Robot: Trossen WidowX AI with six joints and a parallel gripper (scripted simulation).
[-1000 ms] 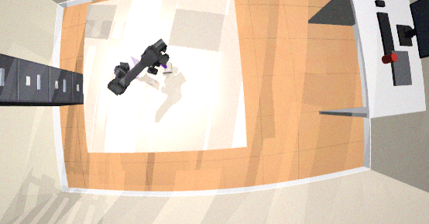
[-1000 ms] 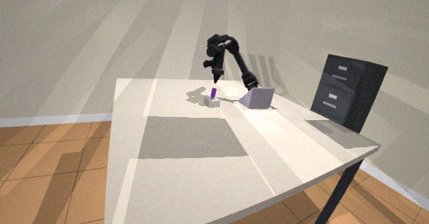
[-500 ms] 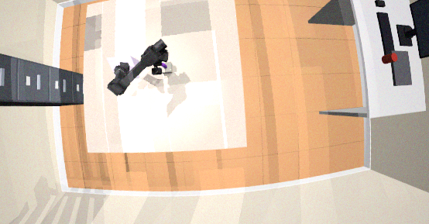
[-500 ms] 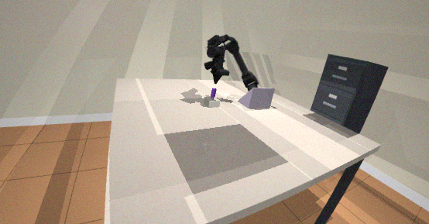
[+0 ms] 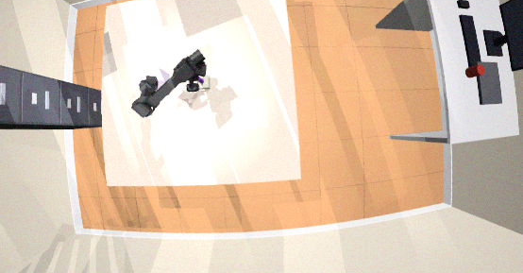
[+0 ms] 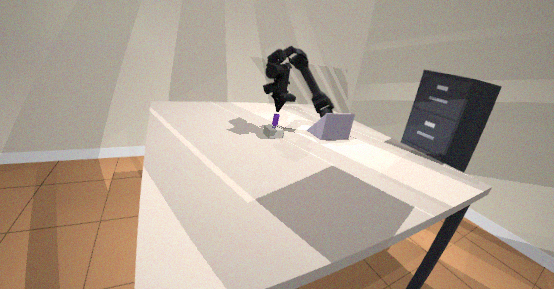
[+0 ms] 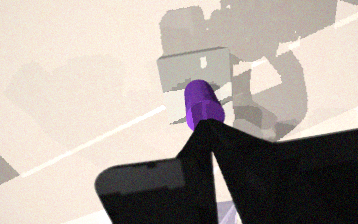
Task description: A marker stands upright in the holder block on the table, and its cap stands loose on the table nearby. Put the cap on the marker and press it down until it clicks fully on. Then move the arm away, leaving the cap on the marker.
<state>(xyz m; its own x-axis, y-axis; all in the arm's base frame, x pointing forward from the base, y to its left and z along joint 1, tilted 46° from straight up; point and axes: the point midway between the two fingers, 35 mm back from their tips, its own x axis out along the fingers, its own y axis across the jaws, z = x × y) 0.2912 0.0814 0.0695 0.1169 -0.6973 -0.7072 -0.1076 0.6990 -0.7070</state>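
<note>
Now matte black fingers, closed empty, top glossy purple cylindrical cap (image 7: pixel 202 102).

In the wrist view the gripper (image 7: pixel 211 131), fingers pressed together, covers the near end of the purple cap (image 7: pixel 203 104), and its black body runs off the bottom and right edges. The holder block (image 7: pixel 196 70) is partly hidden behind the cap. From the top view the arm overlaps the cap (image 5: pixel 201 79); the marker itself cannot be made out. In the exterior view the block (image 6: pixel 272 132) is too small for detail.

no readable text (any view), no labels
</note>
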